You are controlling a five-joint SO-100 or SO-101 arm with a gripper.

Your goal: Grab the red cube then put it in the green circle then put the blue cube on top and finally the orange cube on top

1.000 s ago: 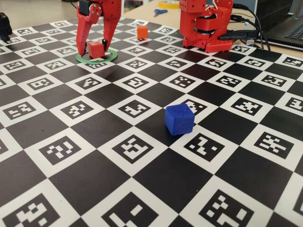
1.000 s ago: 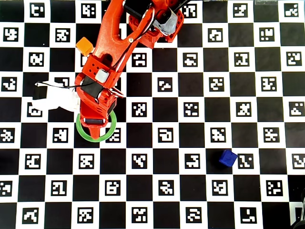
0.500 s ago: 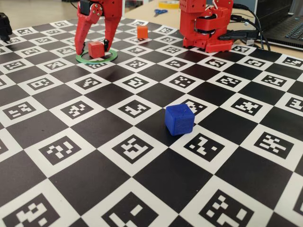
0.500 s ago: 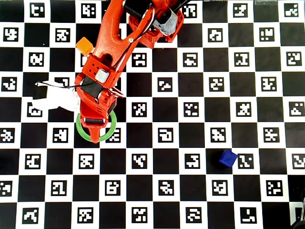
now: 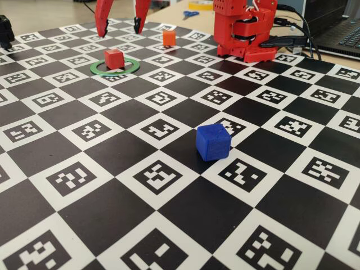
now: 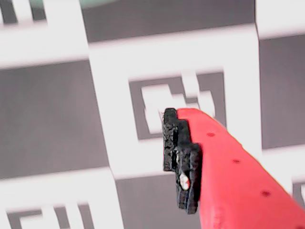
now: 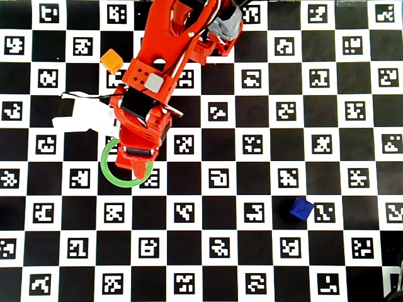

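The red cube (image 5: 113, 58) sits inside the green circle (image 5: 115, 73) at the far left of the checker board in the fixed view. My red gripper (image 5: 120, 32) hangs open and empty above and just behind it, fingers spread wide. In the overhead view the gripper (image 7: 140, 170) covers the red cube and the ring's (image 7: 104, 168) right part. The blue cube (image 5: 212, 142) stands alone on the near middle of the board and also shows in the overhead view (image 7: 301, 208). The orange cube (image 5: 169, 37) sits far back and shows in the overhead view (image 7: 112, 61). The wrist view shows one black-padded finger (image 6: 181, 157) over bare board.
The arm's red base (image 5: 244, 28) stands at the back right with cables (image 5: 292, 42) beside it. A white paper patch (image 7: 85, 116) lies left of the arm. A black object (image 5: 4, 31) sits at the far left edge.
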